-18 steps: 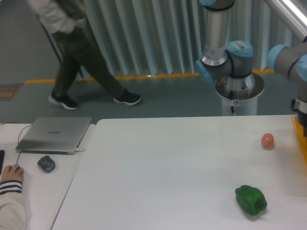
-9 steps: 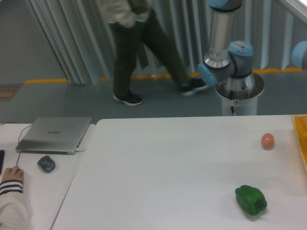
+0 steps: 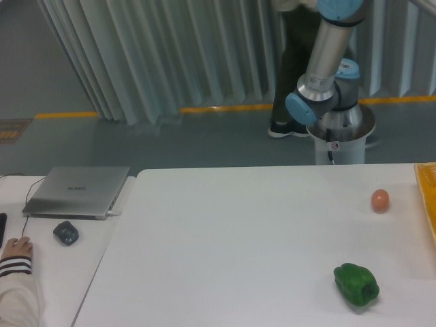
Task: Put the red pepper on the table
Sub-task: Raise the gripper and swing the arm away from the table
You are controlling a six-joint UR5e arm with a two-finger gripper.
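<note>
The red pepper is out of view. The white table (image 3: 238,238) fills the lower middle and right of the camera view. Only the robot arm's base and lower links (image 3: 327,75) show at the top right, behind the table's far edge; the arm leans up and out of the frame. The gripper is out of view.
A green bell pepper (image 3: 356,285) lies near the table's front right. A small orange-brown egg-shaped thing (image 3: 380,199) sits at the right. A yellow tray edge (image 3: 427,197) borders the far right. The left desk holds a laptop (image 3: 78,191), a mouse (image 3: 66,233) and a person's hand (image 3: 15,248). A person's legs (image 3: 296,82) stand behind the robot base.
The arm's upper links have swung up and out of the right side of the frame. The walking person has crossed from left to behind the robot base.
</note>
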